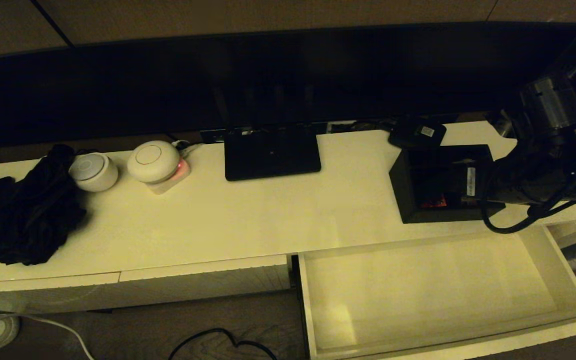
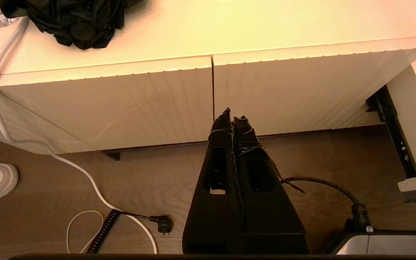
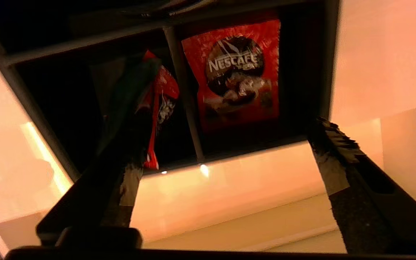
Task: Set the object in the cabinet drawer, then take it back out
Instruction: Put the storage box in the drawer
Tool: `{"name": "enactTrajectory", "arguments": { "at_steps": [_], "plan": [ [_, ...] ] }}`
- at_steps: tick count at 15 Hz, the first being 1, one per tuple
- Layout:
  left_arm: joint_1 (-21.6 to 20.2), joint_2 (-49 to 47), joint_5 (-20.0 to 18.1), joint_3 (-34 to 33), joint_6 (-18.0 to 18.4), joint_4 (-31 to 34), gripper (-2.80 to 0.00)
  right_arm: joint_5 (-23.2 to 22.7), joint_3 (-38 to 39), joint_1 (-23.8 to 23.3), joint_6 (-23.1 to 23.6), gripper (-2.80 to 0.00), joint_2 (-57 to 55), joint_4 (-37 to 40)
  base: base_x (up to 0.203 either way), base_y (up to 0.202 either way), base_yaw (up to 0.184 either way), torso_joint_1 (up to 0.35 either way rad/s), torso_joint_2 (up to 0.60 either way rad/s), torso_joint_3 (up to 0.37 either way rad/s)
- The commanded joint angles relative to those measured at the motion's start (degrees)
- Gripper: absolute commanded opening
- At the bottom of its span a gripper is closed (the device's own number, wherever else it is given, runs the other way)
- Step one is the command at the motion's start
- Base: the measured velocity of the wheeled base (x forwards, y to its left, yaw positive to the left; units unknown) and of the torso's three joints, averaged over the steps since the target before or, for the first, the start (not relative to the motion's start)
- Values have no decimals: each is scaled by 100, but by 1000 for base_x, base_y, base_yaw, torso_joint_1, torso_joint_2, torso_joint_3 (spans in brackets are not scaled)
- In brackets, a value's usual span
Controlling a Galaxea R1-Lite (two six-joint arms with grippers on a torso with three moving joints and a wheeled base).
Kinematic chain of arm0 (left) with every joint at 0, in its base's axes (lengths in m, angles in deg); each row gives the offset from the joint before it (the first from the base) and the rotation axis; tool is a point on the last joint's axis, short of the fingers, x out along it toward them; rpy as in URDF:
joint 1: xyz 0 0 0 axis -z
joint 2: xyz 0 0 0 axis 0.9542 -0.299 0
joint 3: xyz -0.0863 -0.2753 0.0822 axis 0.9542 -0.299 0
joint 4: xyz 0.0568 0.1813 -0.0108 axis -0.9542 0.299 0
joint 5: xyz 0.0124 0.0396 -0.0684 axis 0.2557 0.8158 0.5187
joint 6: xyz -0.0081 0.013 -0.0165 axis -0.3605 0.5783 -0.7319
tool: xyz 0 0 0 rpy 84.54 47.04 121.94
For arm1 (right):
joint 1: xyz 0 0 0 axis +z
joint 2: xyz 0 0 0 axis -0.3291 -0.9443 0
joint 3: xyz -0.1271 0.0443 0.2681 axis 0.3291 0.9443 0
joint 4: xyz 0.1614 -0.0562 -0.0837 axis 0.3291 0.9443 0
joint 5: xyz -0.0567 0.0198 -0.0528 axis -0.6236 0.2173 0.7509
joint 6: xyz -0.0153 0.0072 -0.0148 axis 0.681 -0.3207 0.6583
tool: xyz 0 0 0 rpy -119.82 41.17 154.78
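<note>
Standing on the cream cabinet top (image 1: 248, 210), at about three o'clock across the surface, the black organiser box (image 1: 408, 192) sits just behind the pulled-out drawer (image 1: 565, 265), whose pale interior lies bare. Red Nescafé packets (image 3: 235, 74) show in the box's divided compartments; one lies flat, another leans against a divider.

At the box's three o'clock side the right gripper (image 3: 226, 155) is lowered over its near wall with its fingers spread wide: one finger (image 3: 128, 119) reaches inside a compartment beside the leaning packet, the other (image 3: 332, 151) stands outside the box over the cabinet top. Neither visibly pinches the wall.

Down low at about seven o'clock, the left gripper (image 2: 234, 119) is parked in front of the closed ribbed drawer fronts (image 2: 121, 101), its fingers pressed together and holding nothing.

Elsewhere on the top: a flat black router (image 1: 272, 152) at twelve o'clock, a small black device with a white label (image 1: 418, 132) just behind the box, two round white gadgets (image 1: 123, 167) at ten o'clock, and a heap of black cloth (image 1: 30, 215) at nine o'clock.
</note>
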Motion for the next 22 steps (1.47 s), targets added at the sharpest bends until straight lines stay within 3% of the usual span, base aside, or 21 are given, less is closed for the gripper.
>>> {"name": "enactTrajectory", "arguments": {
  "at_steps": [1,8,15,19,22],
  "plan": [
    [-1,0,6,-18,0,0,-280,10,-75,2,-12,0,-204,-64,0,0,0,0,0,0],
    [-1,0,-3,-18,0,0,-280,-383,-277,105,9,0,-220,-90,0,0,0,0,0,0],
    [-1,0,6,-18,0,0,-280,-774,145,27,78,0,-266,-634,0,0,0,0,0,0],
    [-1,0,4,-18,0,0,-280,-770,247,-41,514,0,-179,-953,0,0,0,0,0,0],
    [-1,0,6,-18,0,0,-280,-760,526,-158,1130,0,-61,-1396,0,0,0,0,0,0]
  ]
}}
